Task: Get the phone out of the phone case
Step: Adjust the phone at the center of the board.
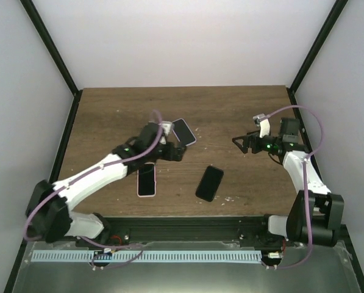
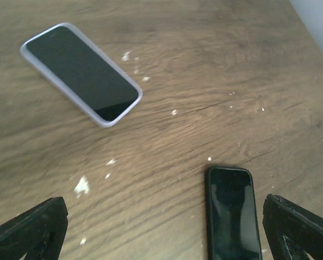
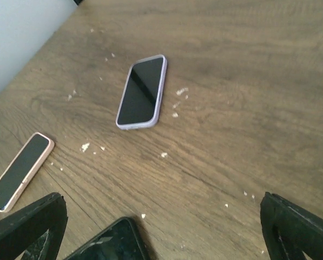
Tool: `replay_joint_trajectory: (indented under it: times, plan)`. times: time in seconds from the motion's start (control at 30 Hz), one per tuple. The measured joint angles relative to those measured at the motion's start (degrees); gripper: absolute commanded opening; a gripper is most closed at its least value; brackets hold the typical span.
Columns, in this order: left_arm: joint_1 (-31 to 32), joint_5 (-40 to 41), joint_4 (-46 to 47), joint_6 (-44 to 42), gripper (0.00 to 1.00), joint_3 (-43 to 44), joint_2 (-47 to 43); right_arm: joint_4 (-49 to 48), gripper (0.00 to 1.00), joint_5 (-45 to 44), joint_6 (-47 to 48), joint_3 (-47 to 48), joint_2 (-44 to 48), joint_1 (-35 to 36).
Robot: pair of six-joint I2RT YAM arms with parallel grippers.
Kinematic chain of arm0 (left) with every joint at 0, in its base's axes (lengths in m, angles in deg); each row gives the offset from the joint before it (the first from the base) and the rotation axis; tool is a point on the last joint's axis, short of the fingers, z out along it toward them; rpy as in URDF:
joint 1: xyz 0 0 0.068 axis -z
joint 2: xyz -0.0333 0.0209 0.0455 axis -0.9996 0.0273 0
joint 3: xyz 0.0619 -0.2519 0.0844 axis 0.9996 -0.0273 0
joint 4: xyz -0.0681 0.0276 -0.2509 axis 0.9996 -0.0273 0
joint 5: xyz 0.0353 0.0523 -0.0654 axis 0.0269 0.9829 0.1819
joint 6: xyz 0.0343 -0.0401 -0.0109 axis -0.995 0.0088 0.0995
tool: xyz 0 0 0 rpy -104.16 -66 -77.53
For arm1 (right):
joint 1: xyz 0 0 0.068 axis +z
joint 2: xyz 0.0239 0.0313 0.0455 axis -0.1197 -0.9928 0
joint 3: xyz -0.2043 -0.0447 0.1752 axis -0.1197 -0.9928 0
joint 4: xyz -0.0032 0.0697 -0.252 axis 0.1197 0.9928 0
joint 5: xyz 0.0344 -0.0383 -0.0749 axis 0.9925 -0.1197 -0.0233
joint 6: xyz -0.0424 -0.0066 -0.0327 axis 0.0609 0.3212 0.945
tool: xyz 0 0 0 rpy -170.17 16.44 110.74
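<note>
Left gripper [image 1: 177,151]: jaws spread wide and empty. It is held well up over bare wood, just beside the lilac-cased phone.
Right gripper [image 1: 241,145]: jaws also spread wide, holding nothing. It is over the right side of the bench, well apart from every phone.
Lilac-cased phone [image 1: 183,130]: lies flat, screen up, mid-bench and toward the far side. The phone is fully seated in its pale case, with the case rim showing all round the dark glass. From the left wrist it sits up and to the left of the fingers [image 2: 31,233].
Pink-cased phone [image 1: 146,180]: flat, screen up, near the front edge, under the left arm's forearm.
Black phone [image 1: 210,182]: flat, near the front, between the two arms. Whether it wears a dark case cannot be told.
Bench [image 1: 242,110]: dark wood with small white crumbs scattered near the phones.
Stage, as judged: nothing is gripped yet, so the phone is not out of its case.
Risk, slipping: a phone lying flat offers little edge, so closing jaws may skate it across the wood.
Risk, one-handed pull: without the other gripper pinning the case, phone and case would likely lift together.
Risk, wrong target: with two cased phones close together, the arms could each settle on a different one.
</note>
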Motion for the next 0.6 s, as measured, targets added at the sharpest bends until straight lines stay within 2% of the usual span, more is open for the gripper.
replay_joint_trajectory:
  times: [0.1,0.23,0.43,0.6]
  plan:
    - [7.63,6.99,-0.17,-3.69,1.00,6.62,7.89,0.52,0.98,-1.38,0.28,0.09,-3.08,0.63]
    - [14.53,11.37,0.33,-8.33,0.95,7.67,14.62,0.90,0.99,-3.78,0.46,0.09,-3.10,0.74]
    - [16.44,7.93,-3.63,-8.83,0.98,9.05,21.94,0.85,1.00,-6.12,0.44,0.09,-2.64,0.74]
    - [17.79,4.68,-5.49,-8.72,1.00,9.31,24.48,0.87,1.00,-6.19,0.39,0.09,-2.78,0.74]
